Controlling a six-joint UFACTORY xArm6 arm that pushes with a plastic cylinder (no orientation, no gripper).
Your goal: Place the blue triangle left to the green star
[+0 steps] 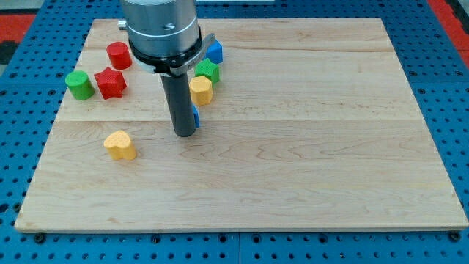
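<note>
My tip rests on the board near its middle left. A blue block, probably the blue triangle, shows only as a thin sliver at the rod's right side; the rod hides most of it. The green star lies above it toward the view's top, partly behind the arm's body. A yellow block sits between the blue sliver and the green star, touching or nearly touching the star.
A second blue block lies just above the green star. A red cylinder, a red star and a green cylinder group at the upper left. A yellow heart lies left of my tip.
</note>
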